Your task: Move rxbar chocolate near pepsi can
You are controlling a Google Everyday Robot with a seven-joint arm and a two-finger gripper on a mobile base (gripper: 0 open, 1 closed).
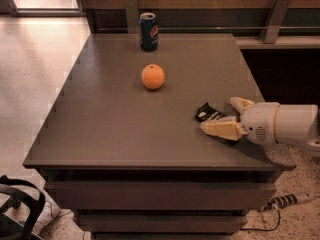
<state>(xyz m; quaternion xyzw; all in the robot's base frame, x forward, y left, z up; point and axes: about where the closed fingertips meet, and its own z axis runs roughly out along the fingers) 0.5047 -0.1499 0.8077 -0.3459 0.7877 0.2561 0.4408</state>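
The rxbar chocolate (207, 113), a flat black wrapper with white lettering, lies on the table (110, 119) near its right edge. My gripper (219, 115) reaches in from the right, low over the table. Its fingers are open and stand either side of the bar, the near finger (222, 128) just in front of it and the far finger (241, 104) behind it. Part of the bar is hidden under the near finger. The pepsi can (148, 31), dark blue with a silver rim, stands upright at the table's far edge, well away from the bar.
A round orange (152, 76) sits on the table between the can and the bar. Two metal brackets (274, 19) rise from the wall ledge behind the table. A black object (17, 209) and a cable (280, 202) lie on the floor.
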